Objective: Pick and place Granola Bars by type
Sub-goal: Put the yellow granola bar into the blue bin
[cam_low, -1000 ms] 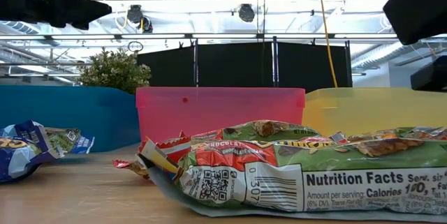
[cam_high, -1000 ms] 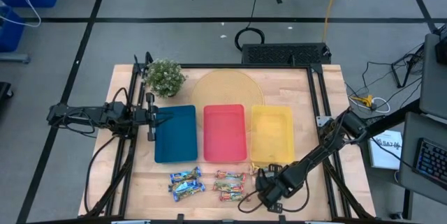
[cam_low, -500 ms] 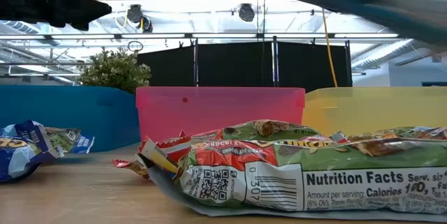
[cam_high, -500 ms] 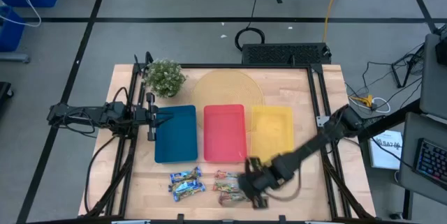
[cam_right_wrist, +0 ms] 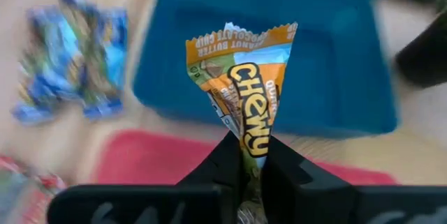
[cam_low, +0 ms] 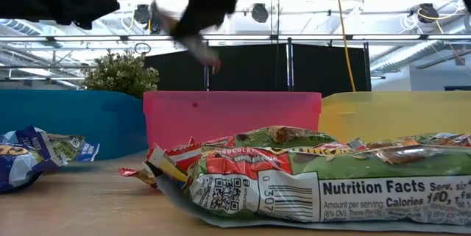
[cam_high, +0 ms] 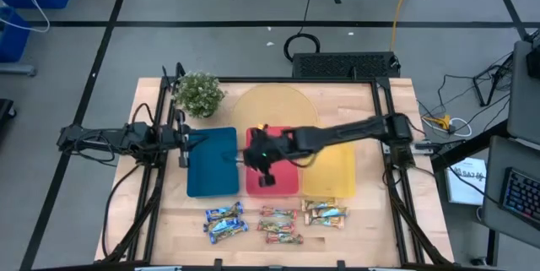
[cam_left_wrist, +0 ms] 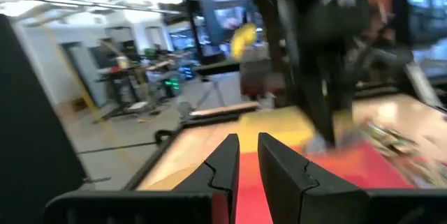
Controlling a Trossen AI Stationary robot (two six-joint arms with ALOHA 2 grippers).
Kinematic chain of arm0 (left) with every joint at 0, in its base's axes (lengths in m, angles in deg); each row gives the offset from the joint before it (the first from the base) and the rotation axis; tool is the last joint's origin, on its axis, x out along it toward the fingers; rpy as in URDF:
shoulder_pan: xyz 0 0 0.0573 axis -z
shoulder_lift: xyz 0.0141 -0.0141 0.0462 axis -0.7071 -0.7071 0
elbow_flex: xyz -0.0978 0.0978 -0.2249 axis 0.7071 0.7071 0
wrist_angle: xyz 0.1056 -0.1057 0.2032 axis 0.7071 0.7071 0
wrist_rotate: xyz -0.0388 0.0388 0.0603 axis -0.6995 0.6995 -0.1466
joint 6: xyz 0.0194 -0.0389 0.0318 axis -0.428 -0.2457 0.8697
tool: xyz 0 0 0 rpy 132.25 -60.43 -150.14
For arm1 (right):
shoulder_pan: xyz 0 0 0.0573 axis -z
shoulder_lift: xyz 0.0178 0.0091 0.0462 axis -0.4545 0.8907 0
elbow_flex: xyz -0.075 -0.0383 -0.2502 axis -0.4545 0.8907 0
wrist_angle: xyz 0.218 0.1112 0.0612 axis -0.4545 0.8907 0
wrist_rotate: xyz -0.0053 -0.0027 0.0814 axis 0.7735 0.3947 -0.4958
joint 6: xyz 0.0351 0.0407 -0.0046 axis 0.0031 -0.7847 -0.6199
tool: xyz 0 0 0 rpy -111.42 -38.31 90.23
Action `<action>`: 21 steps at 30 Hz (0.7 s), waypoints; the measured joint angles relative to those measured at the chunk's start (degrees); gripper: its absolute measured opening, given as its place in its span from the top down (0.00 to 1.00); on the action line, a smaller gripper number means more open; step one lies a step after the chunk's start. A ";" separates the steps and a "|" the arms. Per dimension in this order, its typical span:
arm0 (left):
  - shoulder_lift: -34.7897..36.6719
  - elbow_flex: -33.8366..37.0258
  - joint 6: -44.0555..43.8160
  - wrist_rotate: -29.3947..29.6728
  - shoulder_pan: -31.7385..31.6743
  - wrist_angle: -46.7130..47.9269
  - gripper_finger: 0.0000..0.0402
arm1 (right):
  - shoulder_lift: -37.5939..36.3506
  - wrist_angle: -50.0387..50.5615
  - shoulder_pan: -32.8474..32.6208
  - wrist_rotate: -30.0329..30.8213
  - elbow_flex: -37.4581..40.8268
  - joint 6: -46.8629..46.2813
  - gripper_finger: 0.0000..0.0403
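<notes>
The right gripper (cam_right_wrist: 253, 155) pinches an orange-teal shiny-wrapped granola bar (cam_right_wrist: 246, 84), apparently above the flat red rectangular tray (cam_high: 283, 182).

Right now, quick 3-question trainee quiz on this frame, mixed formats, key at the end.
1. True or false: the right pincer is shut on an orange bar.
2. Multiple choice: in the high view, the right pincer is over the
A. yellow tray
B. red tray, near the blue tray
C. plant
3. Fill in: the left pincer, holding nothing, waits at the left edge of the ___ tray.

Key: 1 true; 2 B; 3 blue
</notes>
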 joint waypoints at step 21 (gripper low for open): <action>-0.02 0.02 0.80 8.34 -0.01 -0.82 0.84 | 19.06 -11.45 2.29 -6.73 -22.05 6.51 0.93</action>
